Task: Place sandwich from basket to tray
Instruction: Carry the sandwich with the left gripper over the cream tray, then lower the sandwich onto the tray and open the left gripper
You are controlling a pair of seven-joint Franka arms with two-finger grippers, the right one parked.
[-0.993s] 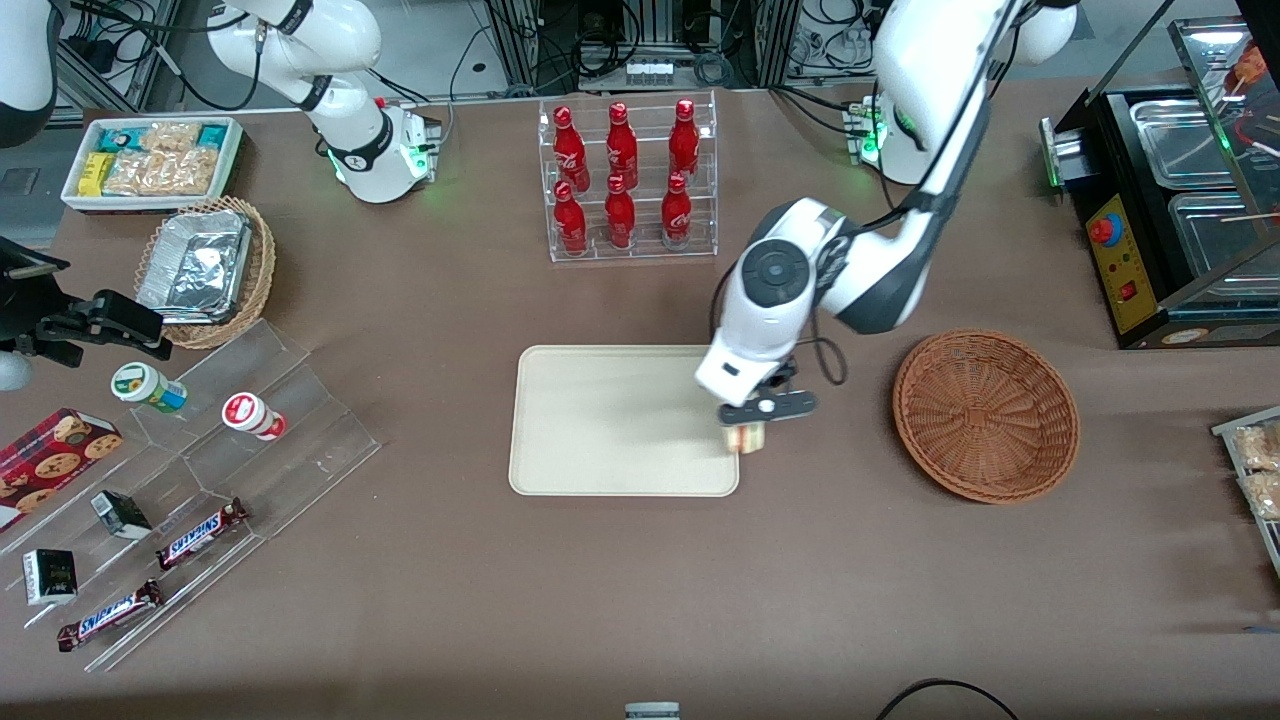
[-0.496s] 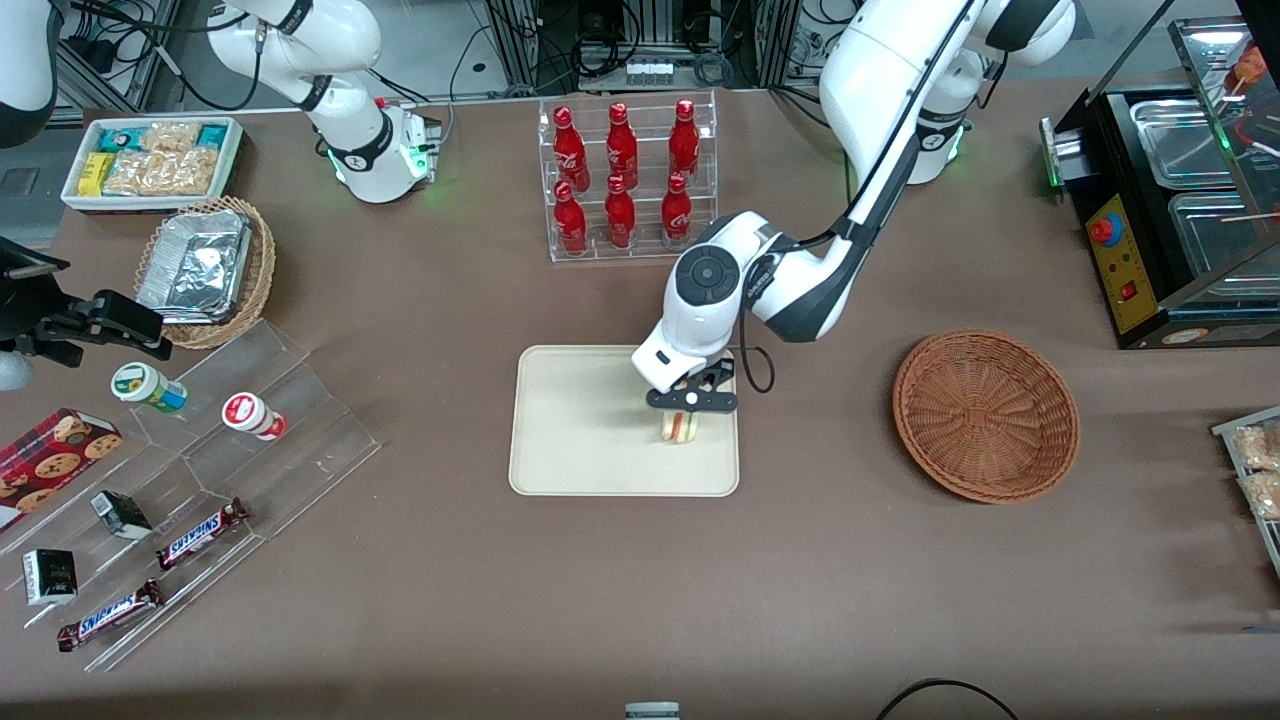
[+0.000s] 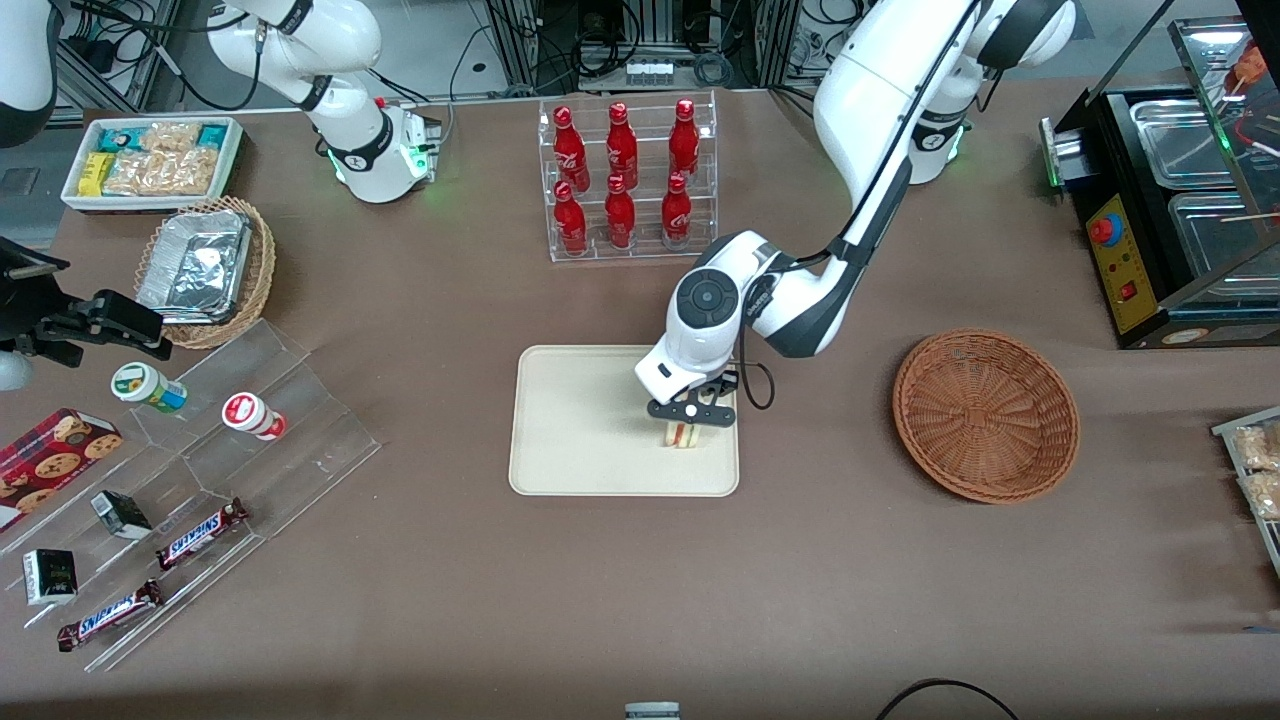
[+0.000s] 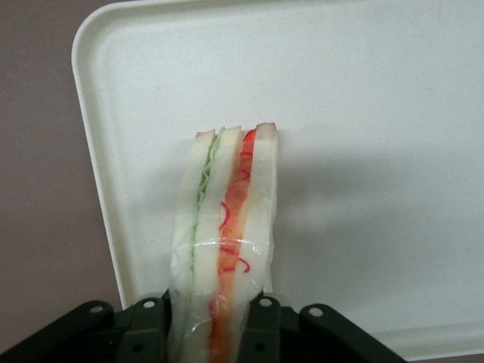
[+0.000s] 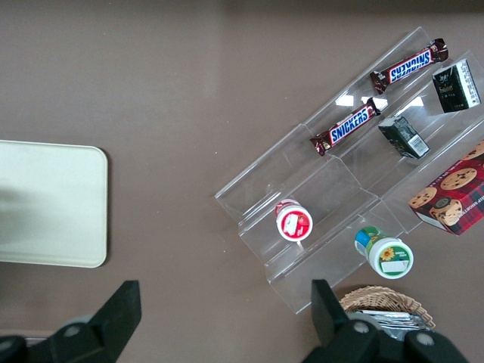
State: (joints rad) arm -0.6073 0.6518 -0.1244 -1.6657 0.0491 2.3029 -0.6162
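My left gripper (image 3: 686,422) is shut on the sandwich (image 3: 683,435), a wrapped white wedge with red and green filling. It holds it over the cream tray (image 3: 580,430), at the tray's end toward the working arm. In the left wrist view the sandwich (image 4: 224,227) sits between the black fingers (image 4: 261,329), its tip low over the tray (image 4: 378,151); I cannot tell whether it touches. The reddish-brown wicker basket (image 3: 985,414) stands empty, toward the working arm's end.
A clear rack of red cola bottles (image 3: 625,180) stands farther from the front camera than the tray. A clear stepped stand with snacks (image 3: 190,470), a tan basket with a foil container (image 3: 205,270) and a white snack bin (image 3: 150,160) lie toward the parked arm's end.
The gripper carried the sandwich from the tray's edge nearest the basket to over the tray, and lowered it.
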